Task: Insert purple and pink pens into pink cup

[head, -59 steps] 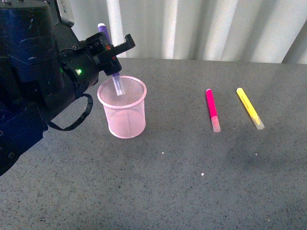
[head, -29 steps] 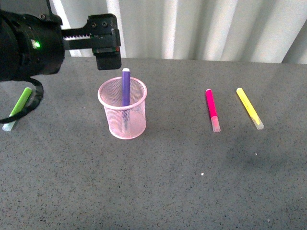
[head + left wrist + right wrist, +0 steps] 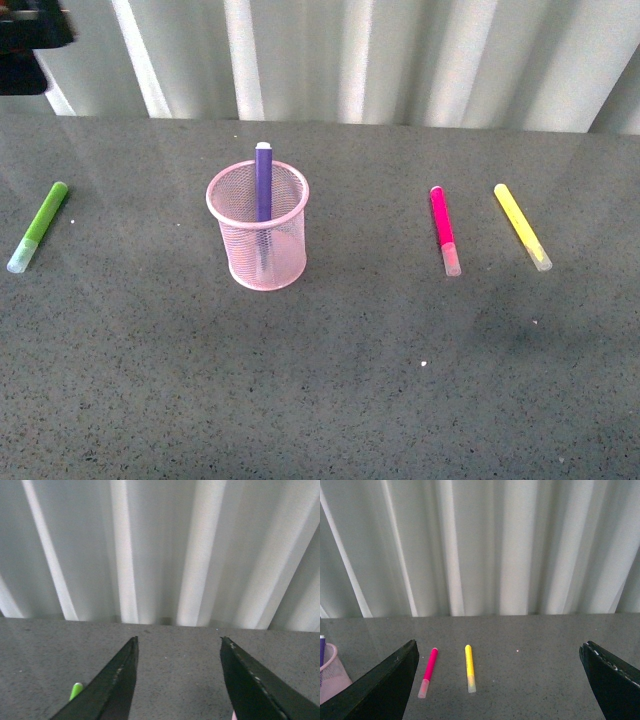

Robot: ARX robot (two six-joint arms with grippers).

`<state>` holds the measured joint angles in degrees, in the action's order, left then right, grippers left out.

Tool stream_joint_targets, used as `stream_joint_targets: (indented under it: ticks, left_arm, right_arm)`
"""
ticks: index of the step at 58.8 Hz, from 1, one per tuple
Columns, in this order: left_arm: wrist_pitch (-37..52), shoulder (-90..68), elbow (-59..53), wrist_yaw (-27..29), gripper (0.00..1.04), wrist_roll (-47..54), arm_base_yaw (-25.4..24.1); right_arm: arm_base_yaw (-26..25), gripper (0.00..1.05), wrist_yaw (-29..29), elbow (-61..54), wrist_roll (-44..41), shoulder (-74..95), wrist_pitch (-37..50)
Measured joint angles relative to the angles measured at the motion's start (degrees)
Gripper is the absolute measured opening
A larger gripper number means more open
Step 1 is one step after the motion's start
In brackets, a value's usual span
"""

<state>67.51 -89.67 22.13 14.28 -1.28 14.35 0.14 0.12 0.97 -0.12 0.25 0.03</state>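
The pink cup stands upright on the grey table, left of centre. The purple pen stands in it, leaning on the far rim with its top above the rim. The pink pen lies flat on the table to the cup's right, clear cap toward me. In the right wrist view, the pink pen lies ahead near one finger, and the pink cup with the purple pen shows at the edge. My right gripper is open and empty. My left gripper is open and empty over bare table.
A yellow marker lies just right of the pink pen. A lime-green marker lies at the far left. A white corrugated wall closes the table's far edge. A dark part of the left arm shows at the top left corner.
The left gripper opened and let go of the purple pen, which now stands in the cup. The left arm drew back up and left, uncovering the green marker.
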Motion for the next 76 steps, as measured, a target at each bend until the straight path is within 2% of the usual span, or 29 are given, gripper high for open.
stream_joint_targets:
  ticks: [2,9,12,37,41,45,65,76]
  left_arm:
    - [0.0,1.5,-1.5,-0.6,0.42,0.1,-0.7]
    - [-1.6,9.1,-8.3,-4.0,0.12,0.4,-3.7]
    - [-2.3,11.5,-9.9,-5.0,0.03,0.5,-4.4]
    - [-13.6,31.0,-18.3,-9.6,0.04,0.8,-9.4]
    - [-16.2,34.4,-19.2,-13.3,0.04,0.9,-12.0]
    - [-19.5,38.7,-20.0,-13.9,0.04,0.9,-13.9]
    - [-35.5,57.2,-20.9,-14.3,0.04,0.9,-14.2]
    - [-41.5,63.7,-20.9,-14.3,0.04,0.9,-14.2]
  right_arm:
    - [0.0,0.98,0.0,0.0,0.0,0.0,0.0]
    - [0.0,0.98,0.0,0.0,0.0,0.0,0.0]
    - [0.0,0.98,0.0,0.0,0.0,0.0,0.0]
    - [0.0,0.98,0.0,0.0,0.0,0.0,0.0]
    - [0.0,0.98,0.0,0.0,0.0,0.0,0.0]
    - [0.0,0.98,0.0,0.0,0.0,0.0,0.0]
    - [0.0,0.98,0.0,0.0,0.0,0.0,0.0]
    - [0.0,0.98,0.0,0.0,0.0,0.0,0.0]
